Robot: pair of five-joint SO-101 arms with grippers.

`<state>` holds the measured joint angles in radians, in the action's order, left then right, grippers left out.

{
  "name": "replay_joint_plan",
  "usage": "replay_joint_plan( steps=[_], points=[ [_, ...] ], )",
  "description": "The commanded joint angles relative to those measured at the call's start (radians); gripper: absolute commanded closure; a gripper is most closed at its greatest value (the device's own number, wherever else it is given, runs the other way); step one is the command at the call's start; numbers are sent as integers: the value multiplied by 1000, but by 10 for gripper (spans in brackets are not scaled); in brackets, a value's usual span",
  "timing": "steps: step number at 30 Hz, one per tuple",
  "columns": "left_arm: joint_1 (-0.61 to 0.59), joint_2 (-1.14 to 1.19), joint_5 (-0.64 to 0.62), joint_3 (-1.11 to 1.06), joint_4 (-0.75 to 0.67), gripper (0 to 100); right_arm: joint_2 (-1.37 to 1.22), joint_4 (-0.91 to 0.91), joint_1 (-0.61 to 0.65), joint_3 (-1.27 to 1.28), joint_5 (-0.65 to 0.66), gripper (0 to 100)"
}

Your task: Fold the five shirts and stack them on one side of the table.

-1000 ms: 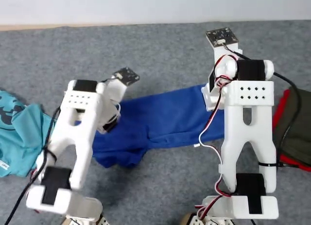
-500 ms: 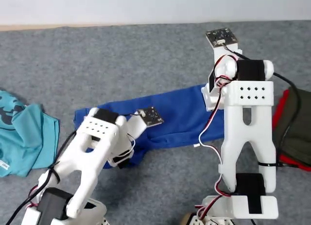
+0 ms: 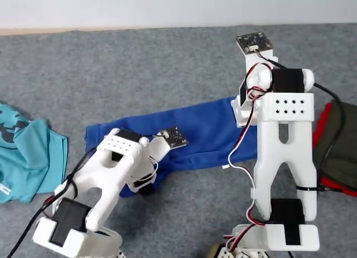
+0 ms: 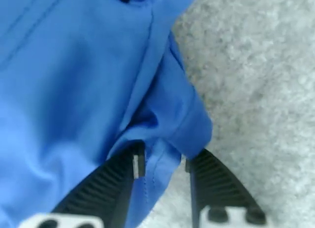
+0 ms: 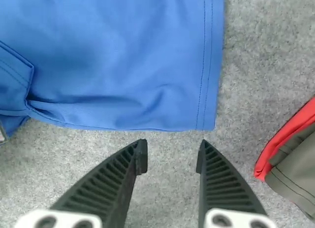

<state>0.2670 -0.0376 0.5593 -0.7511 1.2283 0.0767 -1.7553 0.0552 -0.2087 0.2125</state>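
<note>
- Stretched in a long band across the grey table [image 3: 139,63]: the blue shirt [image 3: 201,130], flat with a stitched hem at one end, bunched and doubled over at the other.
- At the blue shirt's bunched end, on the edge nearer the arm bases: the left gripper [image 4: 162,161], at the tip of the left arm [image 3: 106,180].
- Jaws parted by a narrow gap, astride a doubled fold of the blue shirt's edge; cloth lying between the two black ribbed fingers [image 4: 113,188] and against one of them, the fold still plump and not squeezed flat.
- Bare grey table just beside that fold, past the outer finger.
- Just off the blue shirt's stitched hem, close to its corner: the right gripper [image 5: 170,156], above bare table.
- Jaws apart at a middling width, nothing between them, both fingertips short of the blue cloth.
- Over the blue shirt's hemmed end, covering part of it in the high view: the right arm [image 3: 284,118], white with black motors and loose wires.
- Beyond the hemmed end, near the blue shirt but apart from it: a red garment [image 3: 325,121] showing as a rim under a dark olive garment [image 3: 340,146] that lies on top of it.
- Well beyond the bunched end, clear of the blue shirt: a teal shirt [image 3: 25,152], crumpled, with a dark print on it.
</note>
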Motion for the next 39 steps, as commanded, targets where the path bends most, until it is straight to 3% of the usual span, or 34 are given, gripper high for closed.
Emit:
replay_joint_plan(
  steps=[1, 9, 21, 27, 39],
  points=[
    [9, -2, 6, 42, 14, 855, 4, -30, 5, -6, -6, 823],
    [95, -3, 8, 45, 84, 995, 4, -31, 2, -6, -6, 823],
    [109, 5, 6, 364, 324, 994, 4, -31, 2, -6, -6, 823],
    [97, 14, 3, 410, 270, 992, 4, -33, 1, -6, -6, 823],
    [-95, 229, 2, 604, 204, 953, 4, -35, 1, -5, -6, 823]
  ],
)
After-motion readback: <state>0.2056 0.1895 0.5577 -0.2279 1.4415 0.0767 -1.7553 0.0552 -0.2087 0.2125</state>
